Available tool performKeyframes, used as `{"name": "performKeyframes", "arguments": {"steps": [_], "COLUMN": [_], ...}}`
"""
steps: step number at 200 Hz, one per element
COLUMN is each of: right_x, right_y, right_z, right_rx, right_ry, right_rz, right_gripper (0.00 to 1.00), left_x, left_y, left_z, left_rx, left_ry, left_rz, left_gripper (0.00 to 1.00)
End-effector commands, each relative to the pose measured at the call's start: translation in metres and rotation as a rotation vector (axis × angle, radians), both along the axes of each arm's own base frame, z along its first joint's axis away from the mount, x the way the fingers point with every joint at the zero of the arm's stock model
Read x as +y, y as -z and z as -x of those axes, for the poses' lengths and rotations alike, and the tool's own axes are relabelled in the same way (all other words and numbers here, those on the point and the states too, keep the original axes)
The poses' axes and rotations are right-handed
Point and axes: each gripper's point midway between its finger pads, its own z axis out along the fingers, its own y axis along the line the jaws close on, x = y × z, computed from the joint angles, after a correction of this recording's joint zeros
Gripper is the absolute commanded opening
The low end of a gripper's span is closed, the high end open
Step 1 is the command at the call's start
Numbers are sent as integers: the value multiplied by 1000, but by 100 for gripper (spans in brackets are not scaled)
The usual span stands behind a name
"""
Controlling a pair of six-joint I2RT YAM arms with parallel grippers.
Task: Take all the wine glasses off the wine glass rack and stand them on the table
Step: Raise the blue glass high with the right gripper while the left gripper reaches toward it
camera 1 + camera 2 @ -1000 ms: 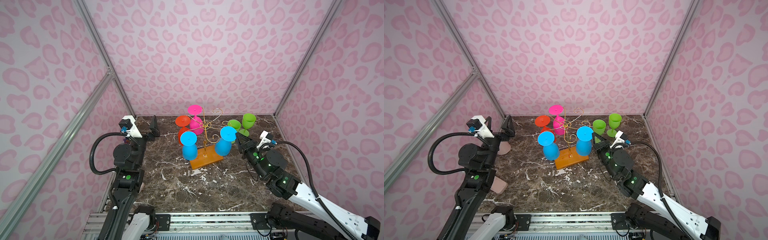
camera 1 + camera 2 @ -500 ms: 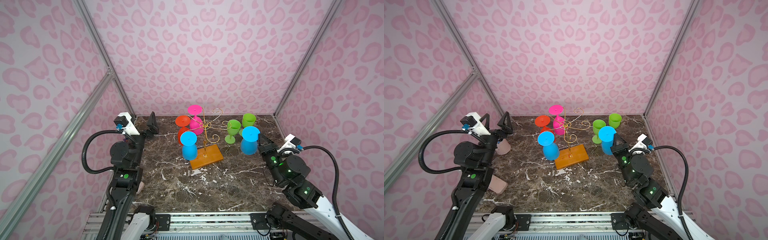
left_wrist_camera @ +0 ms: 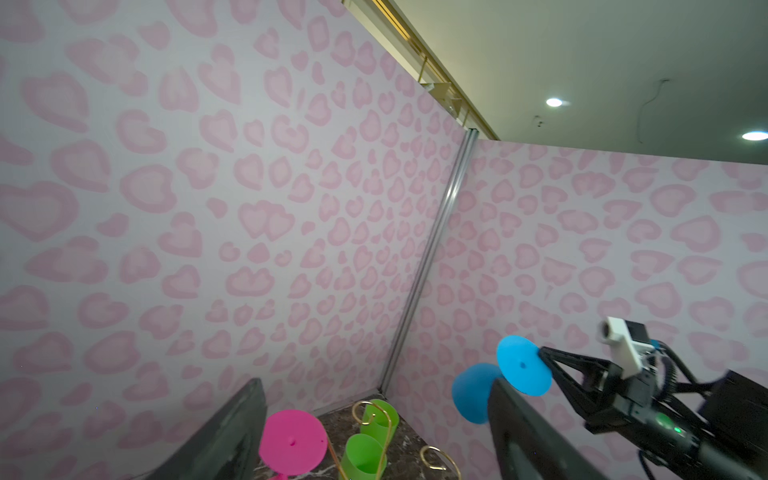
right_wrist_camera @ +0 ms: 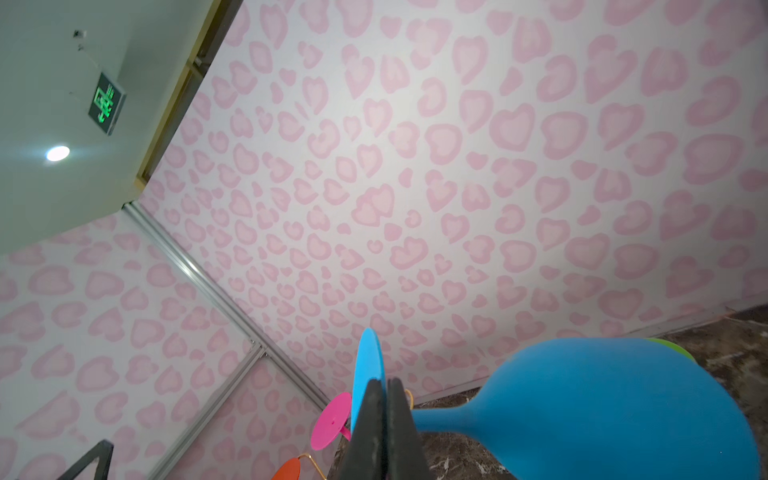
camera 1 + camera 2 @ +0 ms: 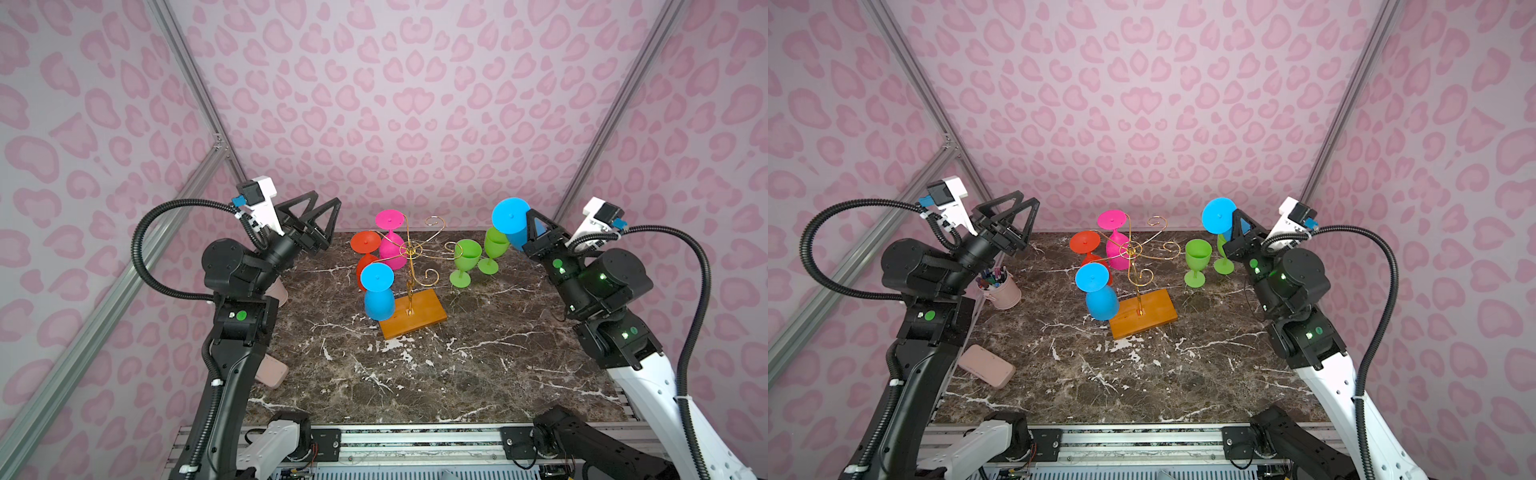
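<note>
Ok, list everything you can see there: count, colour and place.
wine glass rack: one, gold, orange base, table middle
pink glass: one, pink, on rack
red-orange glass: one, red-orange, on rack
hanging blue glass: one, blue, on rack
held blue glass: one, blue, aloft at right
green glasses: two, green, right of rack
pen cup: one, pink, left
flat case: one, pink, front left
table: one, dark marble
left gripper: one, black, open, left
right gripper: one, black, shut on held blue glass

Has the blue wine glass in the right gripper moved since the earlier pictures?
Yes. The blue wine glass, gripped by the right gripper, went rightward and up from the wine glass rack, past the front green glass.
</note>
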Motion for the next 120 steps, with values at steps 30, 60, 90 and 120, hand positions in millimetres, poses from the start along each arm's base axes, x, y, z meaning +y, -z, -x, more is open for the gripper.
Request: {"name": "performKeyframes", "arguments": {"steps": [30, 60, 90, 120], "right_x": [62, 85, 113, 138], "right_y": [-51, -69, -71, -74], "right_z": [5, 7, 11, 17], "right_rx": [-169, -235, -261, -283], "right_ry": [-290, -398, -471, -537], "right_rz": [226, 231, 260, 261], "right_gripper": [0, 0, 0, 0], "left_x": [-46, -69, -92, -110], "left_y": [-17, -16, -8, -4], "left_z": [27, 25, 15, 9], "left_rx": [65, 97, 138, 145], "left_ry": [389, 495, 573, 610], "left_rz": [-31, -44, -48, -45], "left_gripper": [81, 79, 75, 72]}}
